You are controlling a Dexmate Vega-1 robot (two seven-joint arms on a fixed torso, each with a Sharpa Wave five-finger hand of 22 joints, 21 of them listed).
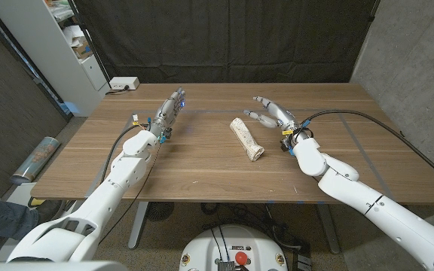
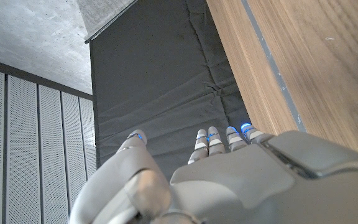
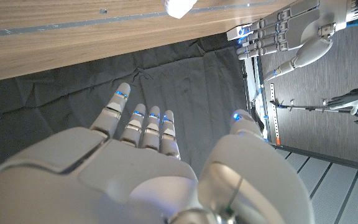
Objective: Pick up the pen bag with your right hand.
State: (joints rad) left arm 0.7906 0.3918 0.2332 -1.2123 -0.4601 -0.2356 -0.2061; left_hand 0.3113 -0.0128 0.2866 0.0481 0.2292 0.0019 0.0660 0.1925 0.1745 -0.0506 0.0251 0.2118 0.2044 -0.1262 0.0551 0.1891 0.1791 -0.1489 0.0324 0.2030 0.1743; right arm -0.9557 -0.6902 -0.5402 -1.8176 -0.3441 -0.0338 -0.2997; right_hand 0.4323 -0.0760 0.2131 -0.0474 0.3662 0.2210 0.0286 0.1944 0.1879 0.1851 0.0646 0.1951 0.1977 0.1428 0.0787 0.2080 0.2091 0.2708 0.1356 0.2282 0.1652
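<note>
The pen bag (image 1: 246, 138), a long cream-white pouch, lies on the wooden table (image 1: 202, 162) near its middle, angled from back left to front right. My right hand (image 1: 272, 113) hovers just right of the bag's far end, fingers spread, holding nothing. My left hand (image 1: 169, 110) stands well to the bag's left with straight fingers and nothing in it. In the right wrist view my right hand (image 3: 148, 168) has its fingers apart, a white tip of the pen bag (image 3: 179, 7) shows on the table, and my left hand (image 3: 291, 28) appears beyond. The left wrist view has my left hand (image 2: 216, 174) open.
A white box (image 1: 124, 83) sits at the table's back left corner. A white shelf unit (image 1: 66, 41) stands beyond the left edge. A black curtain (image 1: 232, 38) hangs behind the table. A person's gloved hand (image 3: 347, 99) shows in the right wrist view.
</note>
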